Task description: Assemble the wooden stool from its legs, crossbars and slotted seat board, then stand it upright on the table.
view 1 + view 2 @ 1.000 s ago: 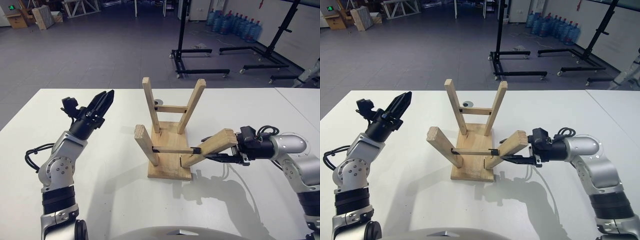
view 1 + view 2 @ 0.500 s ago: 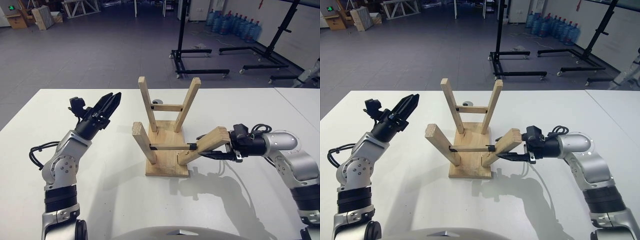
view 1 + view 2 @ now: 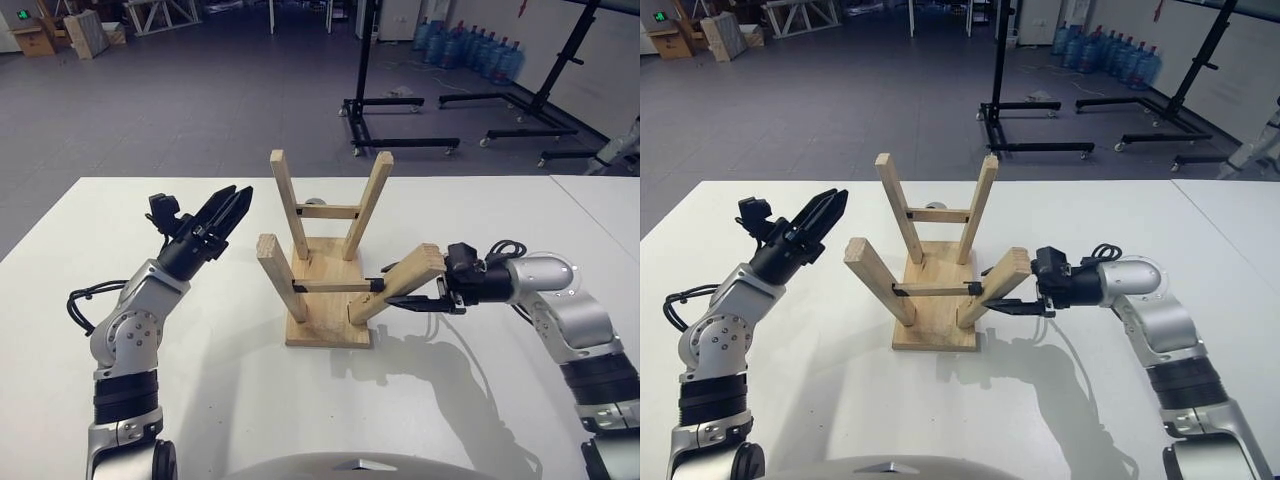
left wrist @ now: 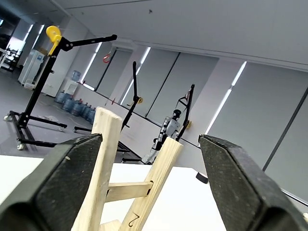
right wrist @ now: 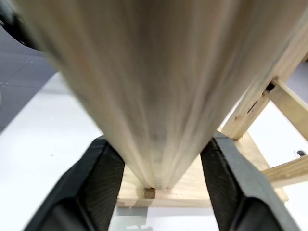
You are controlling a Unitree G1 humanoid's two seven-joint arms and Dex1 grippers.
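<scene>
Right end effector (image 3: pixel 414 291) clamped on stool leg (image 3: pixel 392 290); left end effector (image 3: pixel 233 202) spread, free. I'd tip slowly, bracing opposite leg (image 3: pixel 276 277).

The left pincer (image 4: pixel 150 138), fingers (image 4: pixel 62 192) spread wide, frames two stool legs (image 4: pixel 104 159) joined by a crossbar (image 4: pixel 126 190).

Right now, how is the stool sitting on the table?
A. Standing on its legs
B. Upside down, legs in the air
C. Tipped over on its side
B: the seat lies flat on the table, and the legs point up.
</scene>
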